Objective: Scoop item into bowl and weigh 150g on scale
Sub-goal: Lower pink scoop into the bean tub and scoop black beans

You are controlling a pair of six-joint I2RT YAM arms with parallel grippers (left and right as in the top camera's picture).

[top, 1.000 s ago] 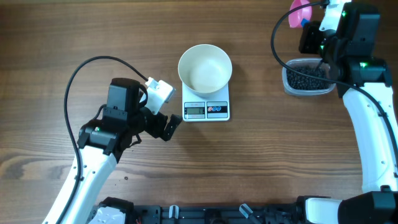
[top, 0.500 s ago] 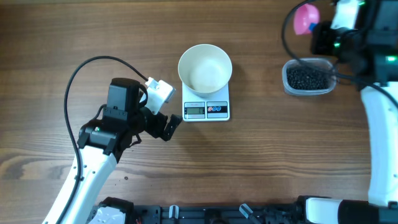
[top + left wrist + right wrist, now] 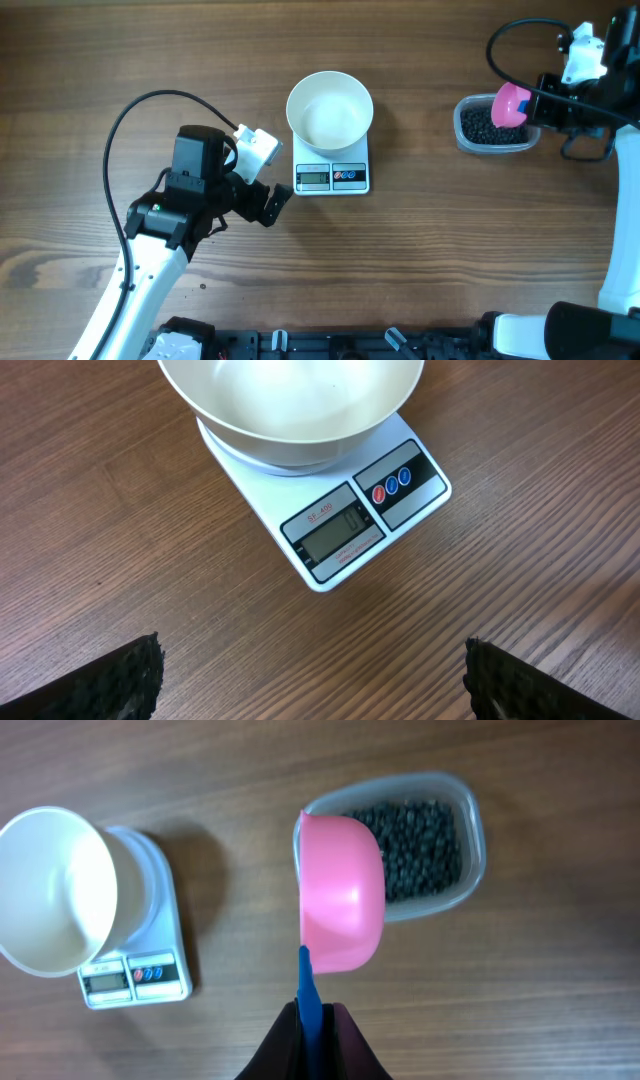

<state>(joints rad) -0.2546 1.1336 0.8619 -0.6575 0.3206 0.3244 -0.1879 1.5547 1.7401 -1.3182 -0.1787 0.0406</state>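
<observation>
Now the right hand (image 3: 312,1016) pinches the pink scoop (image 3: 340,900) above the beads (image 3: 422,835); the left hand (image 3: 315,680) is spread.

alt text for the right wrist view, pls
The right gripper, shut on the blue handle of a pink scoop, holds it over one end of a clear tub of tiny black beads. At left, an empty white bowl sits on a small white scale.

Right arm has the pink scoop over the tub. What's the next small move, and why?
Probably dip the pink scoop into the beads in the tub: the right gripper grips its blue handle, and the bowl on the scale is empty.
</observation>
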